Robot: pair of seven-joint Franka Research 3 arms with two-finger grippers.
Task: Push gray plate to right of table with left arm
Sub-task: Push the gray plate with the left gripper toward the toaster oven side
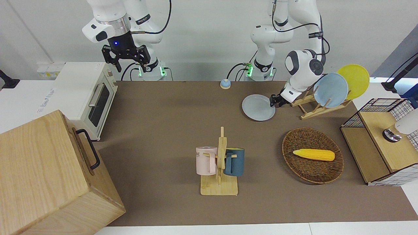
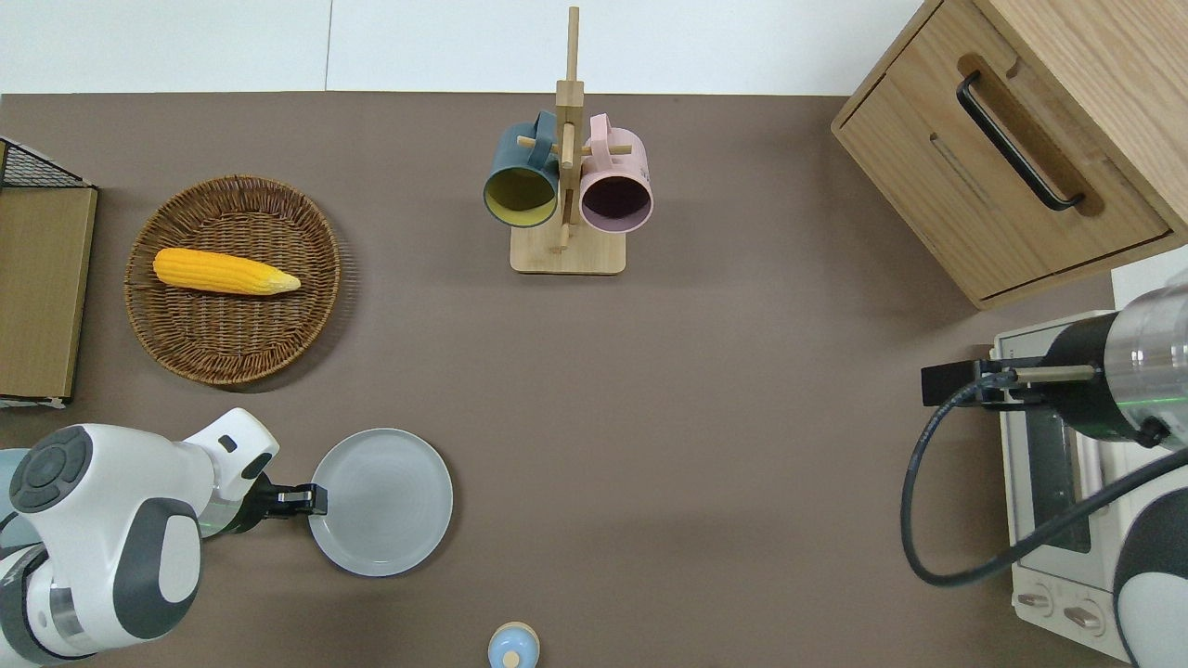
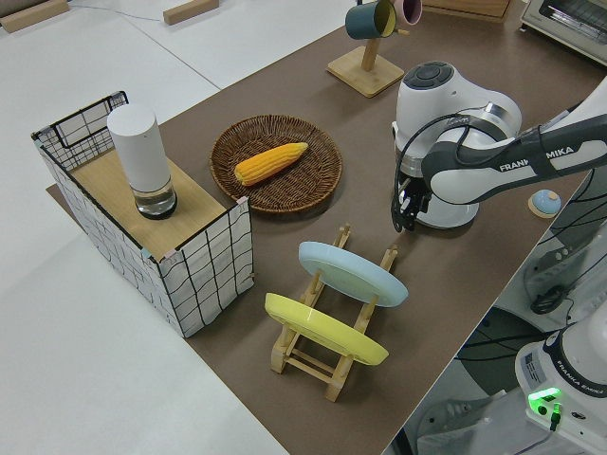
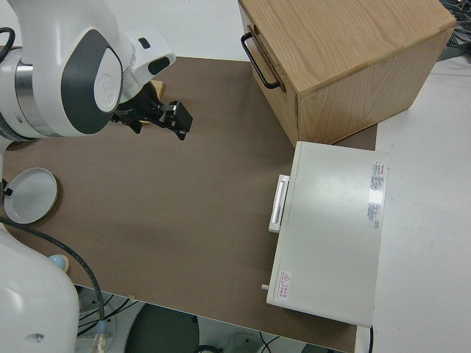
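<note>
The gray plate lies flat on the brown bench, on the robots' side of the bench and toward the left arm's end, and the left arm is down low right beside it. Its black tool sits at the plate's rim on the side facing the left arm's end, the tip touching or all but touching the edge; whether the fingers are parted or together, I cannot tell from here. Farther from the robots than the plate sits the wicker basket with a corn cob lying in it. Just beside the plate, nearer the end of the bench, the wooden plate rack carries a sky-blue plate and a yellow plate, both standing tilted. Mid-bench, the mug rack holds a dark teal mug and a pink mug. A small blue bell rests close to the robots' edge. The right arm is parked, its tool hanging with fingers apart.
</note>
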